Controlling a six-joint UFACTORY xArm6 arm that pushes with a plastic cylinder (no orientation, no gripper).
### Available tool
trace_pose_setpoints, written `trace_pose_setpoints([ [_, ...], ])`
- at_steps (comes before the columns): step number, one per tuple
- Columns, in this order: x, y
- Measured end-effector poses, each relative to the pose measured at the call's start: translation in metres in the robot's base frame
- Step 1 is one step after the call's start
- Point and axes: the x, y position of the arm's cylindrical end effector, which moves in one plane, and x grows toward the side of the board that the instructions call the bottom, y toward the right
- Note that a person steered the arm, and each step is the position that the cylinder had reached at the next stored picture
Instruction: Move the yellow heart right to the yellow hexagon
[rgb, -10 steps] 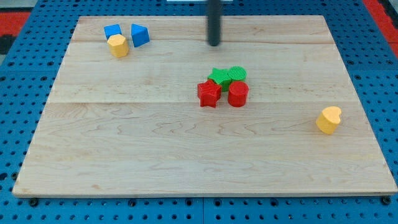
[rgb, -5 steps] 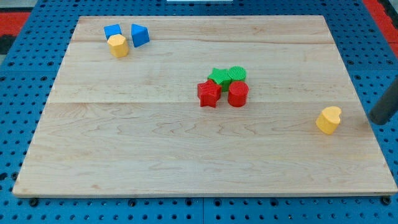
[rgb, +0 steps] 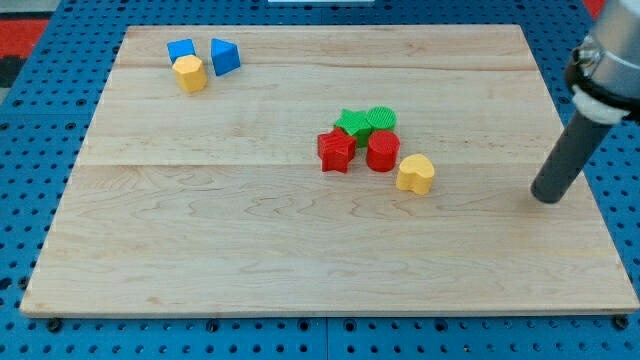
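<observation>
- There is no pincer on this arm, so there is nothing to call wide, narrow or holding; it ends in a straight dark rod, and my tip (rgb: 546, 199) rests on the pale wooden board (rgb: 300, 260) close to the edge at 3 o'clock.
- The tip touches no block. The nearest one, the yellow heart-shaped block (rgb: 415, 174), lies well apart from it, out toward 9 o'clock.
- That yellow heart sits a little past the board's centre toward 4 o'clock, just beside the red round block (rgb: 382, 152), at that block's 4 o'clock; whether the two touch I cannot tell.
- The target, the yellow hexagon block (rgb: 189, 73), is far off near the corner at 10 o'clock, so I judge most of the journey is left to do.
- Straight in the way is the central cluster: the red round block, a red star-shaped block (rgb: 336, 151) beside it at 9 o'clock, and two green blocks behind them, one star-like (rgb: 353, 123) and one rounded and ribbed (rgb: 381, 118).
- A direct push toward 10 o'clock would likely shove the heart into that cluster; passing below it looks safer to me.
- Crowding the hexagon are a blue block (rgb: 180, 50) at its 12 o'clock and a blue wedge-like block (rgb: 225, 55) at its 1 o'clock, both just beside it.
</observation>
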Motion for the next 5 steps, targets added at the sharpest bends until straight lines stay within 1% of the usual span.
trace_pose_setpoints([
  [1,-0.005,-0.056],
  [2,-0.005,-0.139],
  [4,0.007,-0.277],
  [5,0.004,-0.301],
])
